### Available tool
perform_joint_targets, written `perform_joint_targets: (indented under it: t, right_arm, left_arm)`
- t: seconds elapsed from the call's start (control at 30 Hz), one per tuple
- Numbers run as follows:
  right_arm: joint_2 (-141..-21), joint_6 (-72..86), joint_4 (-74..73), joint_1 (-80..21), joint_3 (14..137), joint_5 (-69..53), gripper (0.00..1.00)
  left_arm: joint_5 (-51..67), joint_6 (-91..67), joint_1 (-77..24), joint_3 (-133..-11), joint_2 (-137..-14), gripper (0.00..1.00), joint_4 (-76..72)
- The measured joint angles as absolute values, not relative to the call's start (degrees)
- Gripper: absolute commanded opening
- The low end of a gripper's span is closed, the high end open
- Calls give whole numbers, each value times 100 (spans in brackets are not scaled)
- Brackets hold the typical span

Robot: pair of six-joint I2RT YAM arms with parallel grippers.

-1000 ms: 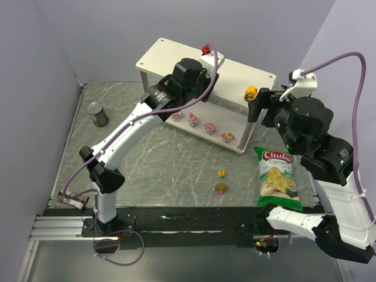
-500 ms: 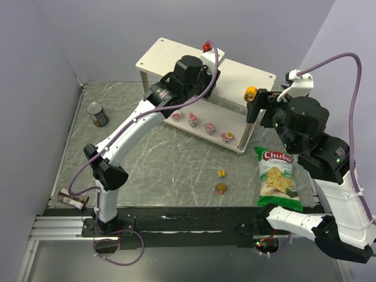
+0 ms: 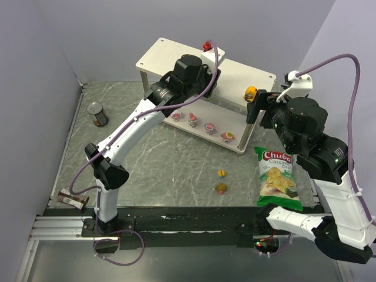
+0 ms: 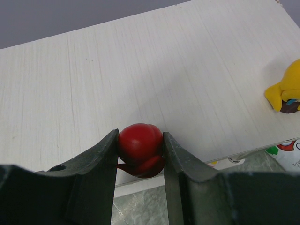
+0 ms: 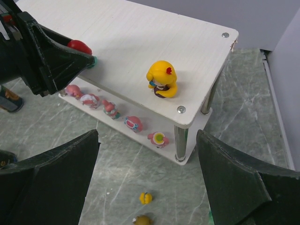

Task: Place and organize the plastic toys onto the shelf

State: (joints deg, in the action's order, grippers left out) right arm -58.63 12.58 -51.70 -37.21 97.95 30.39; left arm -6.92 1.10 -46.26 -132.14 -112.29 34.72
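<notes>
My left gripper (image 3: pixel 205 49) is shut on the red toy (image 4: pixel 139 145). It holds the toy over the near edge of the shelf's top board (image 4: pixel 140 70); I cannot tell if the toy touches the board. An orange-yellow toy (image 3: pixel 250 91) stands on the top board near its right end. Several pink-and-white toys (image 5: pixel 110 108) sit in a row on the lower board. A yellow-blue toy (image 3: pixel 221 173) and a brown-pink toy (image 3: pixel 221 188) lie on the table in front of the shelf (image 3: pixel 158 56). My right gripper (image 3: pixel 257 106) is open and empty, hovering by the shelf's right end.
A green chips bag (image 3: pixel 276 176) lies at the right, beside the right arm. A metal can (image 3: pixel 97 114) stands at the left, and another can (image 3: pixel 71 200) lies near the left arm's base. Walls close in the left and back.
My left gripper has carried the red toy slightly farther back over the top board. The right arm has shifted a little to the left.
</notes>
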Motion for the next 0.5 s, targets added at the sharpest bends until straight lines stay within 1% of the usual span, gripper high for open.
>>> perform_joint_targets:
  t: [0.43, 0.5]
  right_arm:
    - [-5815, 1330, -5096, -3656, 9620, 3004, 91]
    - [-5802, 1356, -5085, -3642, 9603, 2989, 91]
  left_arm:
    - [-624, 233, -4619, -13214, -11240, 48, 3444]
    - [-596, 233, -4619, -13214, -11262, 52, 3496]
